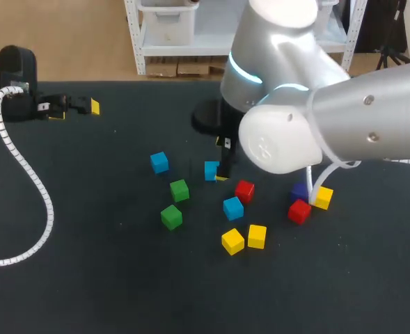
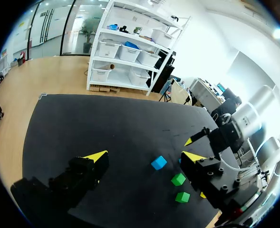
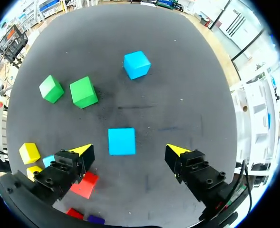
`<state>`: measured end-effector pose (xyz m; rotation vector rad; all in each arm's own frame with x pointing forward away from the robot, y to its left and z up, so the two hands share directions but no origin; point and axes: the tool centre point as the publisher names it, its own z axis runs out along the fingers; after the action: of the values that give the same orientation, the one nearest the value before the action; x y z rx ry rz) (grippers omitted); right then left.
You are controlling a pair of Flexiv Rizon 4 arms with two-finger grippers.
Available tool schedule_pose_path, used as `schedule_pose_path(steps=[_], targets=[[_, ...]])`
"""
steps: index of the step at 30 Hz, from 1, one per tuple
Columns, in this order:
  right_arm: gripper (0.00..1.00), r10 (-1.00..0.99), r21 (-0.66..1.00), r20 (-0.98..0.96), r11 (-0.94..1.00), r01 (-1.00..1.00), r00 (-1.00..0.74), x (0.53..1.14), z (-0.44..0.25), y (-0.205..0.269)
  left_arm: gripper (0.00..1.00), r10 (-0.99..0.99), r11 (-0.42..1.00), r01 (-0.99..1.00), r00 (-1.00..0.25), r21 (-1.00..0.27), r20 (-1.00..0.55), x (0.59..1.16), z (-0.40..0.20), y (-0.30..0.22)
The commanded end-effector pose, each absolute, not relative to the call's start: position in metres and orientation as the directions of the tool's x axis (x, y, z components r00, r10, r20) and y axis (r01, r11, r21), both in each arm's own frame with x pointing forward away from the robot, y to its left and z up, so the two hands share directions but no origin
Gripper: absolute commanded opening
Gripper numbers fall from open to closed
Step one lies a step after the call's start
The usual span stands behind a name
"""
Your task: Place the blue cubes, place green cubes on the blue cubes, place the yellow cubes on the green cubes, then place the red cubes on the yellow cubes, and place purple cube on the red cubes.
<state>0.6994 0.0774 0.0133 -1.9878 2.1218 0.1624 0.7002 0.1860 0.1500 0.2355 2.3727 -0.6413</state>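
Observation:
My right gripper [image 3: 130, 151] stands open, its yellow tips well clear of both sides of a blue cube [image 3: 121, 141] that rests on the black table; in the head view that gripper [image 1: 223, 158] hangs just over this cube [image 1: 211, 170]. Two more blue cubes [image 1: 159, 162] [image 1: 233, 207], two green cubes [image 1: 179, 190] [image 1: 171, 216], red cubes [image 1: 244, 190] [image 1: 299, 211], yellow cubes [image 1: 233, 241] [image 1: 257, 236] [image 1: 323, 197] and a purple cube [image 1: 301, 191] lie loose around it. My left gripper [image 1: 72, 108] is open and empty at the far left back, far from the cubes.
My right arm's large elbow [image 1: 281, 139] hangs over the table's right half and its white cable hides part of the purple cube. A white corrugated cable [image 1: 30, 188] trails across the left side of the table [image 1: 107, 278]. Seen from the left wrist, the cubes lie off to the right.

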Motion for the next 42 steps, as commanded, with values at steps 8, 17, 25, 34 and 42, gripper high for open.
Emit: schedule_pose_path(steps=[8, 17, 25, 34, 42], targets=[[1.0, -0.938, -0.028, -0.344, -0.032, -0.999, 0.04, 0.657, 0.061, 0.035, 1.0, 0.001, 0.865, 0.323, -0.767, -0.385, -0.642, 0.7, 0.15, 0.186], [1.0, -0.933, -0.02, -0.339, -0.118, -0.993, 0.118, 0.62, 0.068, 0.024, 1.0, 0.001, 0.865, 0.323, -0.767, -0.385, -0.642, 0.7, 0.15, 0.186], [1.0, -0.928, -0.016, -0.337, -0.166, -0.986, 0.162, 0.593, 0.055, 0.03, 1.0, 0.001, 0.865, 0.323, -0.767, -0.385, -0.642, 0.7, 0.15, 0.186], [0.69, -0.911, -0.024, -0.34, -0.24, -0.97, 0.234, 0.572, 0.039, 0.044, 1.0, 0.001, 0.865, 0.323, -0.767, -0.385, -0.642, 0.7, 0.15, 0.186], [0.5, -0.902, -0.019, -0.339, -0.276, -0.961, 0.266, 0.573, 0.028, 0.053, 1.0, 0.001, 0.865, 0.323, -0.767, -0.385, -0.642, 0.7, 0.15, 0.186]])
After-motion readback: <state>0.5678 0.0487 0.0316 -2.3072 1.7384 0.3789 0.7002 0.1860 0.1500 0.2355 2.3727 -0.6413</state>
